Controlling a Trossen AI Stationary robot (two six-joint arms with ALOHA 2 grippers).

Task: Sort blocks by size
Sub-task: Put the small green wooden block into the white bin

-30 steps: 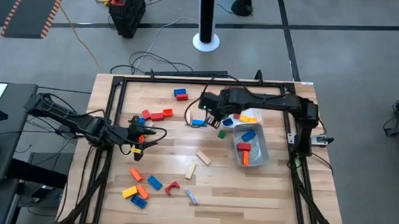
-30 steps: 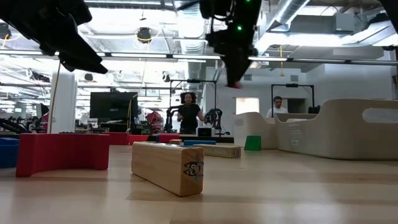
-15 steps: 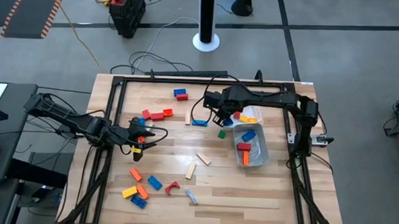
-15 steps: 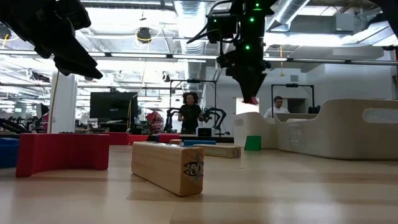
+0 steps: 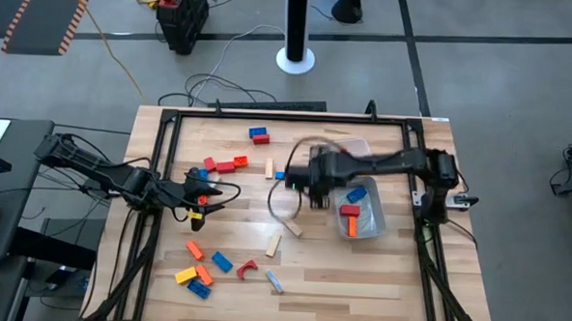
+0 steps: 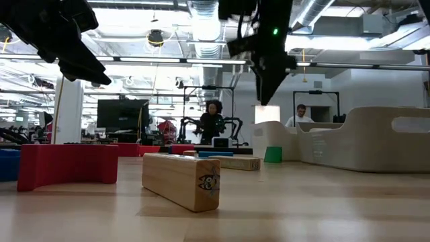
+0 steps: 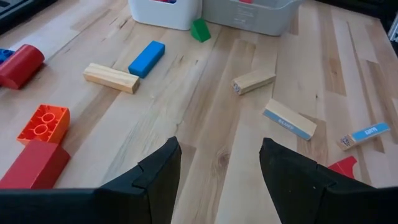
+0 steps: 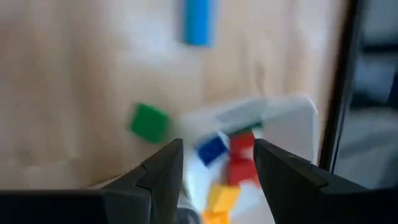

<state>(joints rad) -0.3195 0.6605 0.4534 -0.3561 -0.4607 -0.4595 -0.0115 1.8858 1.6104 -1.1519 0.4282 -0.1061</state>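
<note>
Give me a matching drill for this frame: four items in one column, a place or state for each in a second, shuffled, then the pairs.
Items
1. left gripper
2. right gripper
3. green block
4. red arch block

Places or states
A. on the table just outside the white tub
B. open, empty, above the white tub's edge
C. open, empty, over the table's left side
D. near the table's front edge, beside a blue block

Pairs: 1-C, 2-B, 3-A, 4-D
</note>
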